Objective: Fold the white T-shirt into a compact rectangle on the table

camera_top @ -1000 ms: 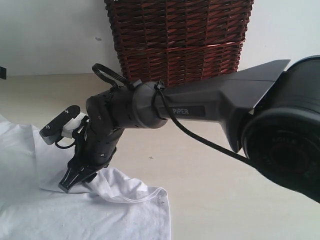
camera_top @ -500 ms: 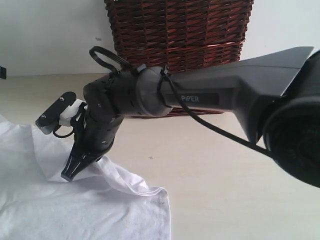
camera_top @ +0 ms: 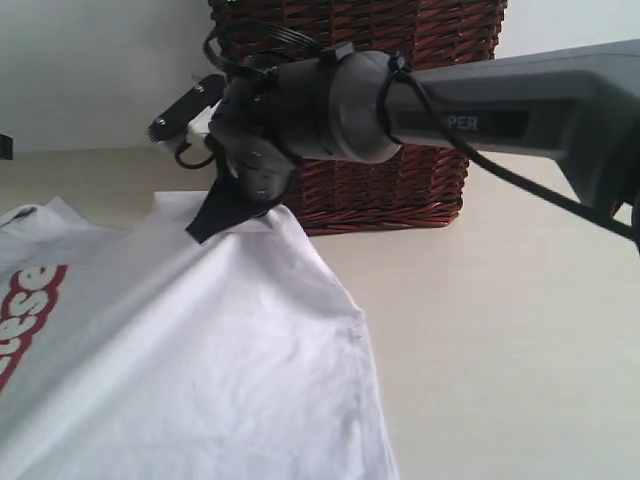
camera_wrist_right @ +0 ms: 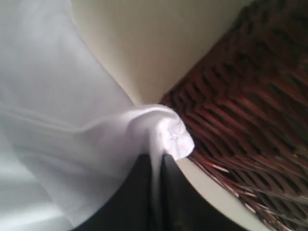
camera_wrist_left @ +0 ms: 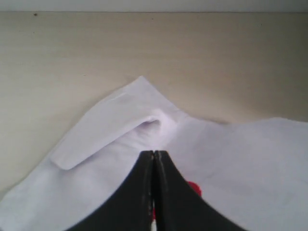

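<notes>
Over by the wicker basket (camera_top: 400,190), the right gripper (camera_top: 207,222) has clamped onto a bunched edge of the white T-shirt (camera_top: 200,350) and hauled it up off the table (camera_top: 500,330), so the shirt is being pulled open. The left gripper (camera_wrist_left: 154,161) sits closed over cloth lying flat.

A wicker basket (camera_top: 400,195) of dark reddish-brown weave stands at the back, in front of a plain pale wall (camera_top: 90,70). Its top runs out of the exterior view (so the rim and whatever is inside cannot be seen). The right wrist view shows the same basket (camera_wrist_right: 250,96) close up and blurred. A small dark object (camera_top: 5,147) sits at the far left edge, too cut off to name.
</notes>
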`<state>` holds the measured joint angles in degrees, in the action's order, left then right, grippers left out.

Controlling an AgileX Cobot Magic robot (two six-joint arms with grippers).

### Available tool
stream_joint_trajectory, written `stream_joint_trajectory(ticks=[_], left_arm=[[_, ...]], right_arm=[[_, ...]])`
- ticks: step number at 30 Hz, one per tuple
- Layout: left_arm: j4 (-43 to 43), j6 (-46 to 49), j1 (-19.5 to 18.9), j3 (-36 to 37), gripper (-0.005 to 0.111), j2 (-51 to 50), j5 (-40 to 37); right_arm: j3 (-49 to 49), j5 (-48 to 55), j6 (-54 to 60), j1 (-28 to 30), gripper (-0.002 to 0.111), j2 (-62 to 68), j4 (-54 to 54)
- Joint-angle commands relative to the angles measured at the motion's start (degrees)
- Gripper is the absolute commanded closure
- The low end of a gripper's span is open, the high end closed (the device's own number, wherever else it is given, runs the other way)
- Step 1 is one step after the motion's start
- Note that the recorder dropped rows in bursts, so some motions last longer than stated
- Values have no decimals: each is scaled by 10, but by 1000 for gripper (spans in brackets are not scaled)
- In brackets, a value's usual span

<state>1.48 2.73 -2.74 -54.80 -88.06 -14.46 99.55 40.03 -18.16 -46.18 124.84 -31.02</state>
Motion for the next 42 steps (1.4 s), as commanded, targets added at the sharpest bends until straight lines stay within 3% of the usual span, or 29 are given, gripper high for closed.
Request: stream_joint_trajectory(ticks=[1, 5, 6, 7, 8, 11, 14, 15, 17, 19, 20, 24, 30, 35, 42], left_arm=[[7, -2, 0, 0, 107, 4, 2], [7, -2, 0, 0, 107, 4, -1], [7, -2, 0, 1, 107, 4, -2], [7, -2, 0, 1, 107, 4, -2], [7, -2, 0, 1, 107, 4, -3], [7, -2, 0, 1, 107, 4, -3], [7, -2, 0, 1, 107, 4, -6], [7, -2, 0, 1, 107, 4, -15], [9, -2, 0, 1, 107, 4, -45], [9, 3, 4, 1, 107, 4, -89], [9, 8, 9, 1, 107, 4, -103], [24, 29, 33, 1, 107, 4, -166], [55, 64, 40, 1, 107, -14, -240], [57, 64, 40, 1, 107, -32, -260], [57, 64, 40, 1, 107, -59, -273]], right_arm=[[4, 17, 62, 29, 97, 10, 65], [4, 18, 68, 36, 72, 15, 67], [4, 20, 28, 36, 64, 15, 12], [4, 26, 0, 36, 63, 15, -17], [4, 44, -61, 37, 64, 15, -84], [4, 80, -105, 39, 67, 15, -145], [4, 69, -8, 42, 74, 15, -40], [4, 59, 78, 42, 78, 15, 27], [2, 51, 152, 42, 90, 19, 100], [2, 46, 151, 46, 107, 36, 88], [2, 42, 145, 52, 108, 46, 87], [2, 47, 120, 82, 108, 99, 87], [2, 47, 85, 105, 108, 122, 43], [4, 84, 29, 105, 108, 116, -37], [4, 87, 31, 103, 108, 94, -24]])
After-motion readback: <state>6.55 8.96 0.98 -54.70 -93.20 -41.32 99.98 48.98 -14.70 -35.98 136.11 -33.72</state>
